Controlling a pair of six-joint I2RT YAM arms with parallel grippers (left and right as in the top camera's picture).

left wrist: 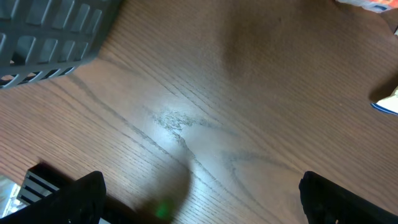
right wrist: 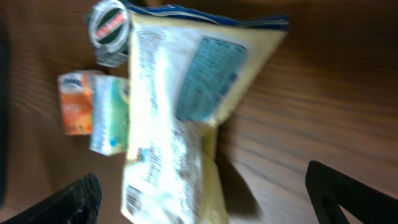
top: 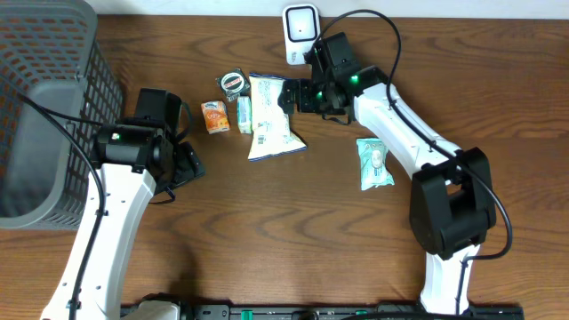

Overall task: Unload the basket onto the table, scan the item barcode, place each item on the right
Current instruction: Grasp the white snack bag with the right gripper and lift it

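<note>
1. Left gripper (top: 190,165): I noted jaws spread wide above the table (top: 293,231), right of the grey basket (top: 53,107)
2. Snack bag (top: 271,124): lay flat mid-table, right of an orange carton (top: 214,116)
3. Right gripper (top: 286,96): jaws spread, over the bag's right edge, below the scanner (top: 300,27)

Wide-apart fingers (right wrist: 76,200) frame a pale snack bag (right wrist: 166,127) beside an orange carton (right wrist: 76,102)

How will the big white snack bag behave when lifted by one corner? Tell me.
The snack bag will probably flop and sag, since its film looks creased and folded. It is likely light for its size, as it lies puffed. The smooth wrapper may slip when pinched.
</note>
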